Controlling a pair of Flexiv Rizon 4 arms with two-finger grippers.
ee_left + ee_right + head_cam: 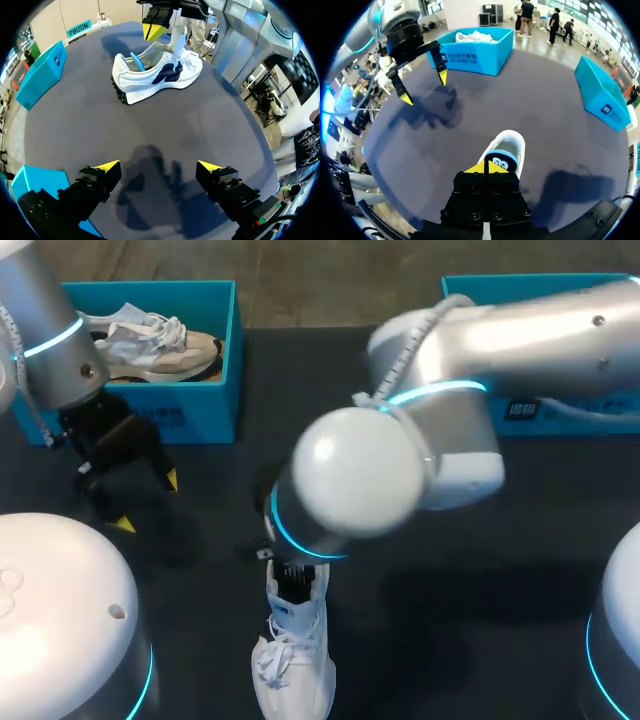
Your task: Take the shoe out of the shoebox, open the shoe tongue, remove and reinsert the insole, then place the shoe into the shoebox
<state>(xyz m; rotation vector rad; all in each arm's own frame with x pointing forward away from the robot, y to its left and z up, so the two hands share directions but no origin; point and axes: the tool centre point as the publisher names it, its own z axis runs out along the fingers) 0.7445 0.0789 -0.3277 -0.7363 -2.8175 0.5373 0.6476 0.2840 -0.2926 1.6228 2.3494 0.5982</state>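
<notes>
A white shoe (pixel 295 665) with navy side marks stands upright at lower centre, toe toward the bottom edge. The open teal shoebox (pixel 190 420) sits at upper left.

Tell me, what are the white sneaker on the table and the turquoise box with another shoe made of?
White sneaker: probably matte fabric with smooth synthetic or leather overlays, going by its layered panels; the dark studded sole looks rubbery. Turquoise shoebox: likely matte cardboard, given its thin, flat walls and crisp corners.
</notes>
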